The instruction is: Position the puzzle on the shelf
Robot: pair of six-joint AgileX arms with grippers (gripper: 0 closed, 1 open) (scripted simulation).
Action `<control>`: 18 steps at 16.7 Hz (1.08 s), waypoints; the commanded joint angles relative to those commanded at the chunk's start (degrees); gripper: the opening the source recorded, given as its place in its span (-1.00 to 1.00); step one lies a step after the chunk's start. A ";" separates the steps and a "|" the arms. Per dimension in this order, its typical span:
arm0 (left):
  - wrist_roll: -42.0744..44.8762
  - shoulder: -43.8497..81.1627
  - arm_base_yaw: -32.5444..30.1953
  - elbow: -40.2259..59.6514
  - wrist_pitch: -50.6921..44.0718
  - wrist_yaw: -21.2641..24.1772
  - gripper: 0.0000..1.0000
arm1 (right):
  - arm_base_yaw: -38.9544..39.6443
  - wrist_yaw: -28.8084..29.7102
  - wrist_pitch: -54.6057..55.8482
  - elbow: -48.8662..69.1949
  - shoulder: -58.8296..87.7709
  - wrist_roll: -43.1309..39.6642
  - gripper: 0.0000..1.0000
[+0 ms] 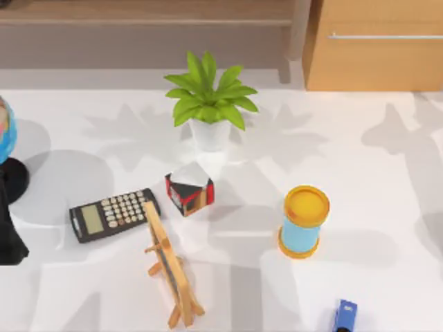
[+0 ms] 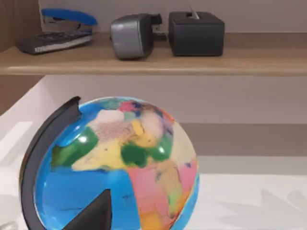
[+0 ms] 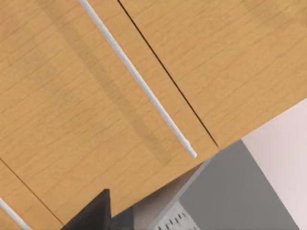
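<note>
The puzzle is on the table. The shelf (image 1: 138,12) is a long light brown board along the table's far side, with a wooden upright (image 1: 299,34) at its right end. In the left wrist view the shelf (image 2: 201,60) carries a blue stapler, a grey device and a black box. My left gripper (image 2: 93,213) shows as a dark tip just in front of a globe (image 2: 115,167); the left arm (image 1: 8,232) sits at the table's left edge. A dark part of my right gripper (image 3: 91,211) hangs close to a tan drawer cabinet (image 3: 96,96).
On the table stand a potted plant (image 1: 210,104), the black, red and white puzzle cube (image 1: 188,190), a calculator (image 1: 113,214), a small wooden easel (image 1: 169,266), a blue-and-yellow cylinder (image 1: 303,221) and a blue object (image 1: 345,315). The cabinet (image 1: 377,48) is at the back right.
</note>
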 joint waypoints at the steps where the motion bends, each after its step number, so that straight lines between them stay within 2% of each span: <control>1: 0.00 0.00 0.00 0.00 0.00 0.00 1.00 | 0.51 0.60 3.20 2.29 6.00 -3.88 1.00; 6: 0.00 0.00 0.00 0.00 0.00 0.00 1.00 | 2.88 3.84 17.77 12.64 33.35 -20.82 1.00; 10: 0.00 0.00 0.00 0.00 0.00 0.00 1.00 | 4.28 6.01 25.96 18.42 48.55 -30.02 1.00; 13: 0.00 0.00 0.00 0.00 0.00 0.00 1.00 | 4.85 6.90 29.13 20.64 54.10 -33.56 1.00; 18: 0.00 0.00 0.00 0.00 0.00 0.00 1.00 | 4.92 7.01 29.50 20.90 54.75 -33.99 1.00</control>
